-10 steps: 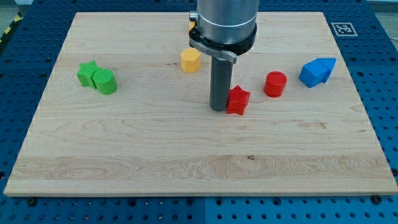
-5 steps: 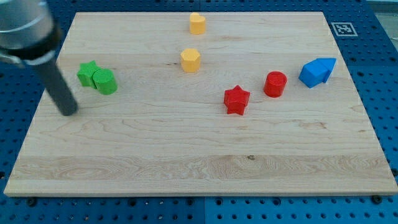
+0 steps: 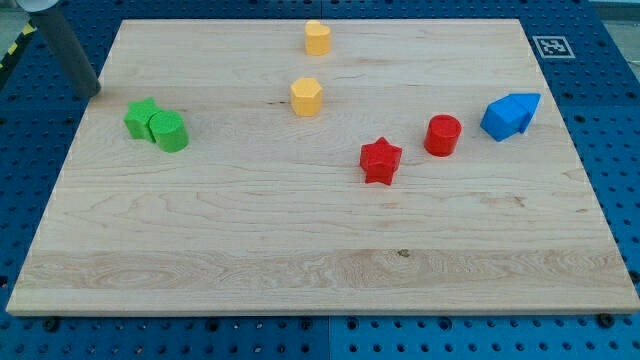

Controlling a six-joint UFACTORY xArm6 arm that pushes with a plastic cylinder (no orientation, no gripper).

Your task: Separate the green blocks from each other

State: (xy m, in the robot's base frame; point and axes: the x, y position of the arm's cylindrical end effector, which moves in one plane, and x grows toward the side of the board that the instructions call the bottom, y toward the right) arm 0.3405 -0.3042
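Observation:
A green star block (image 3: 141, 117) and a green cylinder block (image 3: 169, 131) lie touching each other near the board's left edge, the star to the upper left of the cylinder. My tip (image 3: 91, 90) is at the board's upper left edge, up and to the left of the green star, apart from it by a short gap.
Two yellow blocks stand at the top middle, one (image 3: 318, 37) near the top edge and one (image 3: 307, 97) below it. A red star (image 3: 380, 160) and a red cylinder (image 3: 442, 135) lie right of centre. Blue blocks (image 3: 510, 115) sit at the right. The wooden board (image 3: 320, 260) lies on a blue pegboard.
My tip has swept from beside the red star across to the board's left side, then up to the upper left edge above the green blocks. No block has moved.

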